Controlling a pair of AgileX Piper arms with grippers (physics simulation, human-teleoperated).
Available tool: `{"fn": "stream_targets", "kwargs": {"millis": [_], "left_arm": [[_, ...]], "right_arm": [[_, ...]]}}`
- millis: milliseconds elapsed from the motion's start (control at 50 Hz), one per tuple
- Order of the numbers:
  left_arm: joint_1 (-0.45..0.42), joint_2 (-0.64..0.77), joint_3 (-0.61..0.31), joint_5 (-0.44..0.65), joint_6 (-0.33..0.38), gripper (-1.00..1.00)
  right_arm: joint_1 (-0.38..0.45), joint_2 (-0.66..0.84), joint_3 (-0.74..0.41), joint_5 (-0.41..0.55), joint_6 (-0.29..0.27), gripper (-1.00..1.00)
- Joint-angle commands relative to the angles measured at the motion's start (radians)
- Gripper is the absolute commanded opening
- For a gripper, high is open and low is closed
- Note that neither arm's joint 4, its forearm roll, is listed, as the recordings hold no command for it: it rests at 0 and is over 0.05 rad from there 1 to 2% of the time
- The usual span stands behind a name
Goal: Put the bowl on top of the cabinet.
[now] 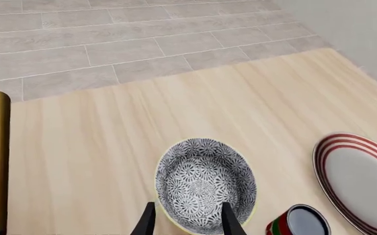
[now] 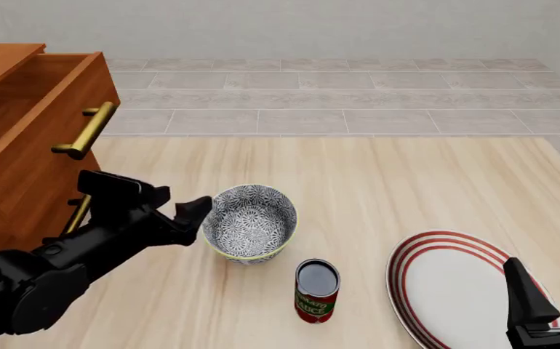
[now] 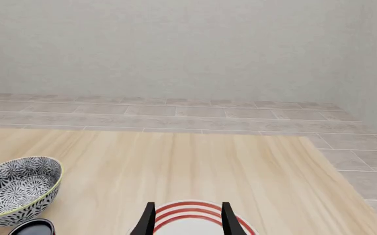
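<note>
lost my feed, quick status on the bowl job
Left gripper open, straddling near rim of bowl. Right gripper open, idle over plate. Bowl on table, cabinet top not reached.

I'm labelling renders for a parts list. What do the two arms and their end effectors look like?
Both are plain black, with no markings or cables visible. The left arm has rounded, bulky links and a boxy block near its end effector. The right end effector has flat fingers tapering to points.

We observe a matt light-wood table (image 2: 406,182), a smooth reddish-brown wooden cabinet (image 2: 18,145) with a glossy brass handle (image 2: 86,131), a glazed patterned bowl (image 2: 250,222), and a glossy metal can (image 2: 316,291).
</note>
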Motion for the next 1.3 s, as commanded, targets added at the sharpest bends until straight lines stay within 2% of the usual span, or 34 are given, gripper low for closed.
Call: {"fn": "stream_targets", "kwargs": {"millis": [20,360,680,1300], "left_arm": [[0.005,0.017,-0.005,-0.003,-0.053,1.0],[0.012,0.068,0.004,-0.033,-0.121,1.0],[0.068,0.119,0.016,-0.047,-0.107,1.0],[0.055,0.234,0.008,-0.117,-0.162,1.0]], "right_arm": [[-0.001,0.012,0.0,-0.01,0.001,1.0],[-0.002,0.011,0.0,-0.009,0.001,1.0],[-0.003,0.01,0.0,-0.007,-0.001,1.0],[-0.005,0.006,0.0,0.0,0.002,1.0]]}}
